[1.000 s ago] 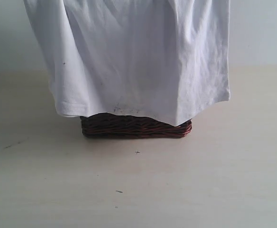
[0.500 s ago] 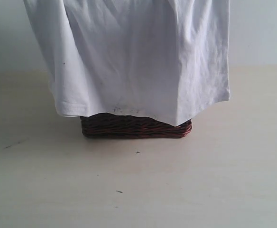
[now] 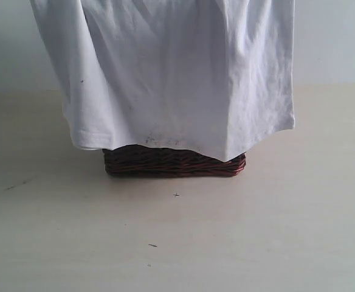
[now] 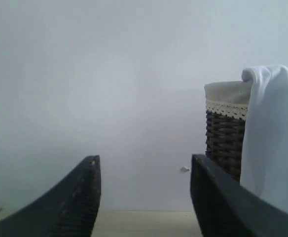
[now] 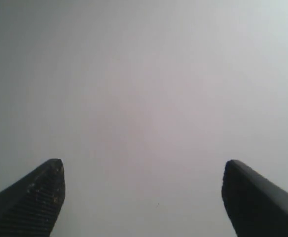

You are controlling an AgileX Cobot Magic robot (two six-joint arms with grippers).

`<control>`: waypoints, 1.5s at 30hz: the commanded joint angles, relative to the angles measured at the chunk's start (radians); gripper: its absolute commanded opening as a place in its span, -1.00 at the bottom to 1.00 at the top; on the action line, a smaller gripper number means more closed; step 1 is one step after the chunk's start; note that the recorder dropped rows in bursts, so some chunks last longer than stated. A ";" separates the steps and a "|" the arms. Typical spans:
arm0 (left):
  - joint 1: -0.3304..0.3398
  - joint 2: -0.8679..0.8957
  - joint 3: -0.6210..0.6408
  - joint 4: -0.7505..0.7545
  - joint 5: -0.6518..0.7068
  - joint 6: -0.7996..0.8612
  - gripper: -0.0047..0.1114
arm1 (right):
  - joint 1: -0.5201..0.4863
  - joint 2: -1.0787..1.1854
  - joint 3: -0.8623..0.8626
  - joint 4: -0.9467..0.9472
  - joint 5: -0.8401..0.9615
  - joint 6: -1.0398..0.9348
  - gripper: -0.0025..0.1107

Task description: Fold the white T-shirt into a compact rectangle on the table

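Nearest the exterior camera lay the bare, pale beige worktop (image 3: 177,243), marked by a few small dark specks (image 3: 152,245). Farther back on it stood a dark brown wicker basket (image 3: 174,163), of which only the lowest strip showed. The white T-shirt (image 3: 177,79) was draped over the basket and hung down in front of it in loose folds. Its hem hung just above the worktop on either side, with faint dark smudges near the lower edge. It was not folded. Behind it rose a plain pale wall (image 3: 329,42).

In the left wrist view, the left hand (image 4: 145,163) had its two dark fingers set moderately apart, with nothing between them. Beyond them, off to one side and apart from the fingers, stood the basket with its lace-edged cloth liner (image 4: 225,94). The shirt hung over its rim.

In the right wrist view, the right hand (image 5: 143,165) had its fingers spread wide and gripped nothing. Only a blank pale surface showed beyond them.
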 commanded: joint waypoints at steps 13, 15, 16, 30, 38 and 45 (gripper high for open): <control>0.002 -0.006 -0.003 -0.004 -0.003 -0.049 0.00 | -0.006 -0.004 0.005 -0.052 0.168 0.024 0.40; 0.002 -0.006 -0.003 -0.004 -0.003 -0.049 0.00 | -0.006 -0.004 0.005 -0.037 0.170 0.024 0.02; 0.002 -0.006 -0.003 -0.004 -0.003 -0.049 0.00 | -0.006 -0.004 0.005 -0.042 0.175 0.027 -0.25; 0.002 -0.006 -0.003 -0.004 -0.043 -0.090 0.00 | -0.006 -0.004 0.005 0.056 0.105 0.071 -0.95; 0.002 -0.006 -0.003 0.014 -0.180 -0.201 0.00 | -0.006 0.013 -0.193 -0.005 0.346 0.071 -0.96; 0.002 -0.006 -0.003 0.109 -0.216 -0.390 -0.91 | -0.006 0.190 -0.350 -0.174 0.353 0.186 -0.96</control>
